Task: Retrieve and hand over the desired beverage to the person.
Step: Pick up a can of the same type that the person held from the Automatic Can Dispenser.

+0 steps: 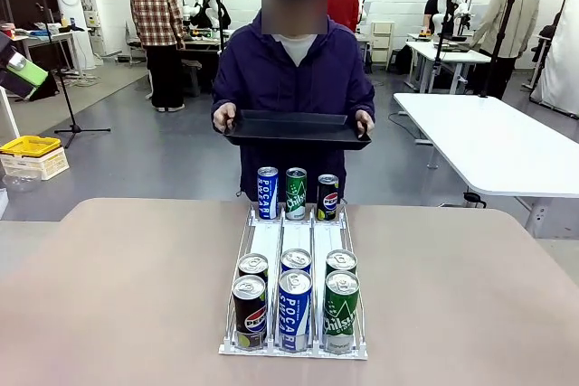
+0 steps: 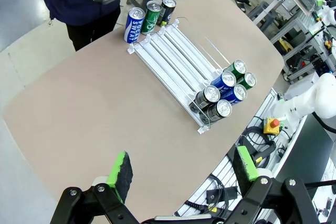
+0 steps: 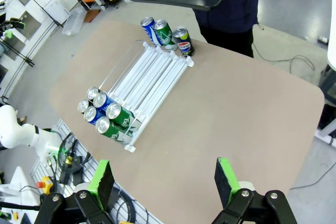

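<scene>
Left gripper (image 2: 182,167) and right gripper (image 3: 164,178) hang over the table's (image 1: 118,296) near edge, jaws wide apart. The front view gives labels: black can (image 1: 249,312), blue can (image 1: 294,309) and green can (image 1: 341,311) at the rack's (image 1: 296,234) near end. The person (image 1: 294,70) stands beyond the far edge, holding a tray (image 1: 296,128).

in the row nearer the left gripper (image 2: 182,156), the near blue can (image 1: 294,309) reads "poca", the near green can (image 1: 341,311) "chilsa", and the near black can (image 1: 249,314) carries a pepsi logo. farther from it, the far blue can (image 1: 267,193) reads "poca" and the far black can (image 1: 327,198) carries the pepsi logo.
</scene>
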Controlling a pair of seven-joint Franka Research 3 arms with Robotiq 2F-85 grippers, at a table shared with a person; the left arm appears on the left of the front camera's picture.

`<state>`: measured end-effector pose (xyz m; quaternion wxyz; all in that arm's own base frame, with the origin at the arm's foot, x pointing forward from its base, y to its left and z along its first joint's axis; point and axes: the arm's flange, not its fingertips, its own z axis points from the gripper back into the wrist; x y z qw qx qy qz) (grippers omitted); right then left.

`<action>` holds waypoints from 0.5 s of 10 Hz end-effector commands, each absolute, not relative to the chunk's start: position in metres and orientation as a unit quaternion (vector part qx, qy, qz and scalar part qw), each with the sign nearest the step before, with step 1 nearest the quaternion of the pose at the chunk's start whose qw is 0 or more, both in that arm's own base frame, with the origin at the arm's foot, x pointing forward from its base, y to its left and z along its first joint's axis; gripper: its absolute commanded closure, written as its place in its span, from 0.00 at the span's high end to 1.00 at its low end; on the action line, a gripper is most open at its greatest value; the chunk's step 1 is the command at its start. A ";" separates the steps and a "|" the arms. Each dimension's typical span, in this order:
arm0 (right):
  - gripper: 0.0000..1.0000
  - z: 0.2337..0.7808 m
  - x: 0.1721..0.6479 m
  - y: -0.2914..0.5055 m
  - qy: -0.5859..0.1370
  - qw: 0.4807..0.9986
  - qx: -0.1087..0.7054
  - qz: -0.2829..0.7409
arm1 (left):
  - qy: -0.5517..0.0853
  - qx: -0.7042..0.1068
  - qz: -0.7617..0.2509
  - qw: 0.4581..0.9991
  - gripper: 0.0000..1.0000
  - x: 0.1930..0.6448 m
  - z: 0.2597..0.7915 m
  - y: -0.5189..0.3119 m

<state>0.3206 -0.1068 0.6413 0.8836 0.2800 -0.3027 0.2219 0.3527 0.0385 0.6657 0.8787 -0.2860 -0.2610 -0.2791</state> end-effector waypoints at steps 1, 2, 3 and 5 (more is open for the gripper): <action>1.00 0.641 0.322 -0.107 -0.303 0.880 0.288 0.225 | -0.263 -0.291 -0.287 0.874 1.00 0.353 0.668 0.040; 1.00 0.641 0.322 -0.107 -0.303 0.880 0.288 0.225 | -0.263 -0.291 -0.287 0.874 1.00 0.353 0.668 0.040; 1.00 0.641 0.322 -0.107 -0.303 0.880 0.288 0.225 | -0.263 -0.291 -0.287 0.874 1.00 0.353 0.668 0.040; 1.00 0.641 0.322 -0.107 -0.303 0.880 0.288 0.225 | -0.263 -0.291 -0.287 0.874 1.00 0.353 0.668 0.040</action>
